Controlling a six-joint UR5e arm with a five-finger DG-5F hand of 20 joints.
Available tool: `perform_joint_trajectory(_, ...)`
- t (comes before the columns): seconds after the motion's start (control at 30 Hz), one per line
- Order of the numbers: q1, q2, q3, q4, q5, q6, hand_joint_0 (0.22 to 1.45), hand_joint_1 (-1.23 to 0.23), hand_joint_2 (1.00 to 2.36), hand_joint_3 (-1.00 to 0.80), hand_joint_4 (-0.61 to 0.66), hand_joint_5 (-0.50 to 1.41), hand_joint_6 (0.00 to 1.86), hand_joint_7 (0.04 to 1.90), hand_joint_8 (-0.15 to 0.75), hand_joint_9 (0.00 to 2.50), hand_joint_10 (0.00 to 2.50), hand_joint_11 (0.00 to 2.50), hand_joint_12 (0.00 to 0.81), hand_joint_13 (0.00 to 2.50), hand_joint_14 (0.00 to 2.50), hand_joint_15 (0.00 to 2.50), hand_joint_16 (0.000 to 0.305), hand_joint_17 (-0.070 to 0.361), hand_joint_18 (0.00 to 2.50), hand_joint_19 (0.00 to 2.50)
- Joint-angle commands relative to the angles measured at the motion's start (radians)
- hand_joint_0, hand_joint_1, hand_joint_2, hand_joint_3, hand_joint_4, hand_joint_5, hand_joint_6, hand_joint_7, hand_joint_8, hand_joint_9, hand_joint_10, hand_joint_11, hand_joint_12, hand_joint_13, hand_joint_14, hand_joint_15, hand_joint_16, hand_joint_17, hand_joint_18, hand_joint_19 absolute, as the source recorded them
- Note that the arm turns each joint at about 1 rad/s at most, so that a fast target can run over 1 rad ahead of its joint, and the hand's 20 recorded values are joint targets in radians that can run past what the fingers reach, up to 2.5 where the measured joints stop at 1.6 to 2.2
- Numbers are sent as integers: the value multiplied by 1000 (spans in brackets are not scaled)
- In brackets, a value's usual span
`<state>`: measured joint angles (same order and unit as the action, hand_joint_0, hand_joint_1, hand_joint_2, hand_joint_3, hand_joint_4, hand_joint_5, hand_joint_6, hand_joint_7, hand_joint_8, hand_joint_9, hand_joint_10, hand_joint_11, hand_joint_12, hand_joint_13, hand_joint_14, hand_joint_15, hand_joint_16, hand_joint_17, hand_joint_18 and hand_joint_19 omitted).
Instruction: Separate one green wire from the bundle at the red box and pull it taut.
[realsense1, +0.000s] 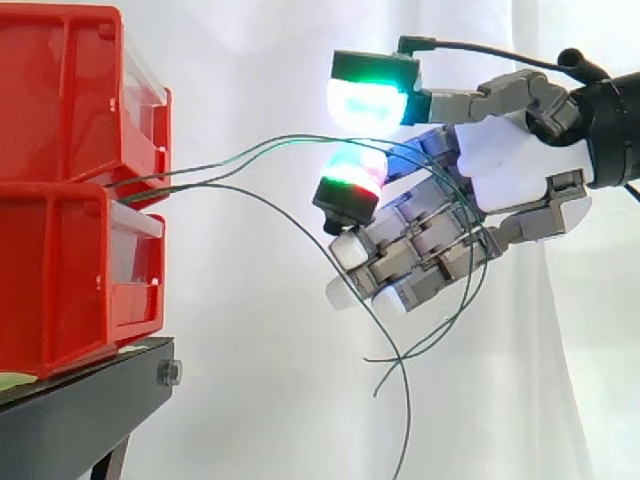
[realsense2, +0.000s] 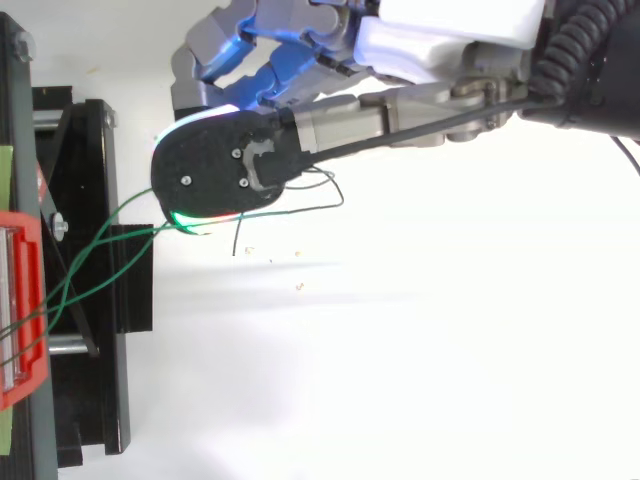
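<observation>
The hand (realsense1: 500, 150) pinches the slack green wires (realsense1: 236, 153) between its thumb and one glowing fingertip. Beyond its fingertips, they run to the red bins (realsense1: 60, 250).

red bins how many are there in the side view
2, stacked at the left: the upper bin sits on the lower bin, which rests on the black stand. More may be hidden past the left edge.
</observation>
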<state>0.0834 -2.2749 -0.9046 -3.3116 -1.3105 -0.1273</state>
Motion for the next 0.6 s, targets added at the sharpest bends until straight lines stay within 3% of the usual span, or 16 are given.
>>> perform_joint_trajectory(0.0, -1, 0, 1, 1, -1, 0, 551, -530, 1014, -328, 158, -182, 867, 1068, 288, 770, 15, 674, 326, 525, 9, 253, 51, 114, 453, 325)
perform_joint_trajectory(0.3, -1, 0, -22, 3, 0, 0, 545, -591, 1016, -285, 167, -189, 879, 1055, 290, 764, 15, 684, 327, 527, 11, 256, 51, 115, 456, 323)
perform_joint_trajectory(0.57, 3, 0, -27, 12, -1, 5, 526, -584, 1009, -381, 174, -192, 885, 1014, 294, 765, 16, 673, 334, 537, 9, 252, 52, 117, 467, 326)
